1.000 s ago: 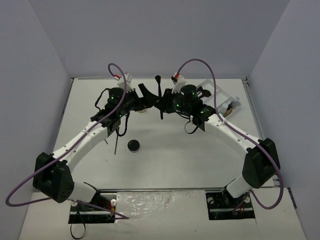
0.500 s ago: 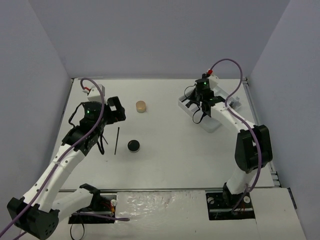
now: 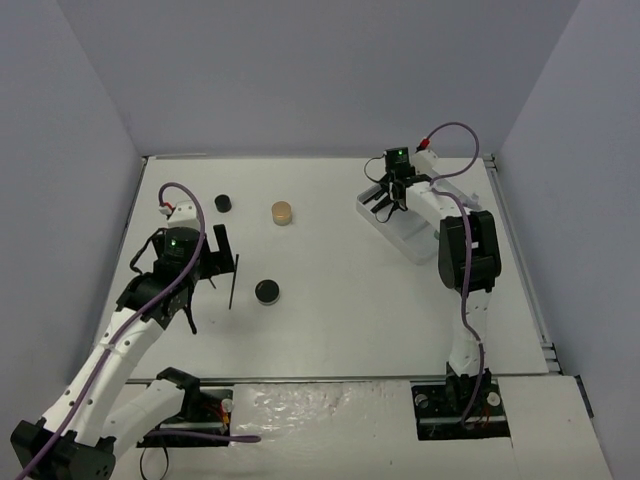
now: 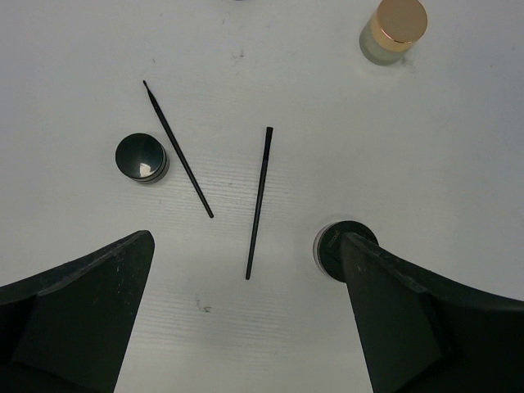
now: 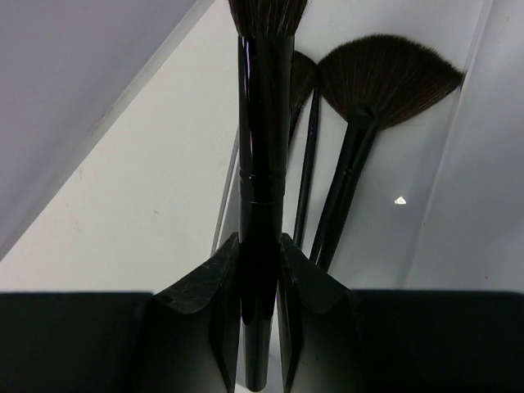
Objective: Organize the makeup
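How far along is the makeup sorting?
Done: a fan brush lies in the tray. In hand: the right gripper grips a thick brush over it. Left: two thin sticks, two black pots and a jar on the table, under the open left gripper.

Thin brush [image 4: 178,148] and pencil [image 4: 259,202] lie flat between two black pots [image 4: 142,157], tan jar [image 4: 395,30] stands nearby, big black brush [image 5: 264,164] pinched in right end effector [image 5: 260,246].
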`<action>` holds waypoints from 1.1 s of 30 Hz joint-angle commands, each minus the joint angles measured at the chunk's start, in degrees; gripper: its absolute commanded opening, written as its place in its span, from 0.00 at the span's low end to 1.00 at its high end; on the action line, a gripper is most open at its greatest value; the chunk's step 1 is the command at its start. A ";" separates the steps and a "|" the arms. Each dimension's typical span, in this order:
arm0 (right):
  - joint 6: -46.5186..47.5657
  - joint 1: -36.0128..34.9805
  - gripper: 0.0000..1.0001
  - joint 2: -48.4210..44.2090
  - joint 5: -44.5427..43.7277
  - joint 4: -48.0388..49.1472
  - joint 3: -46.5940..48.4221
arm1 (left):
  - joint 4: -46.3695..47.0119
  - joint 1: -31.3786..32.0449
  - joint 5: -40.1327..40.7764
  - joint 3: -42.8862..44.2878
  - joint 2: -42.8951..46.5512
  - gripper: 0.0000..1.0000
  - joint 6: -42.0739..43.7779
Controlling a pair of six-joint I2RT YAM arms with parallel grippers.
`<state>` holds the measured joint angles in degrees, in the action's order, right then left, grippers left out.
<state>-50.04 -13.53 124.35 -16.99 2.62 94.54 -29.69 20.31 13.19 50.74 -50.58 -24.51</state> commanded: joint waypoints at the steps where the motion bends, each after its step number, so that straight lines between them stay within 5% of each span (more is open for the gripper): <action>1: -4.66 1.43 0.19 1.03 -2.70 1.49 5.18 | 0.22 -0.45 0.38 0.68 0.46 0.96 -0.39; 15: -2.58 2.93 0.49 -1.69 1.98 0.87 2.58 | -1.12 -0.54 0.29 1.34 -3.97 0.96 -2.12; 25: 12.00 1.58 0.91 -23.95 7.95 1.07 -9.80 | -0.84 -2.15 -5.69 4.49 -19.09 0.92 -1.62; 33: 22.80 1.58 1.00 -45.40 15.02 1.08 -24.03 | -0.26 -4.67 -11.46 9.40 -31.94 0.79 0.78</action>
<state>-35.03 -12.05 88.29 -6.64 1.93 76.02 -31.38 16.76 5.02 55.01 -78.24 -25.55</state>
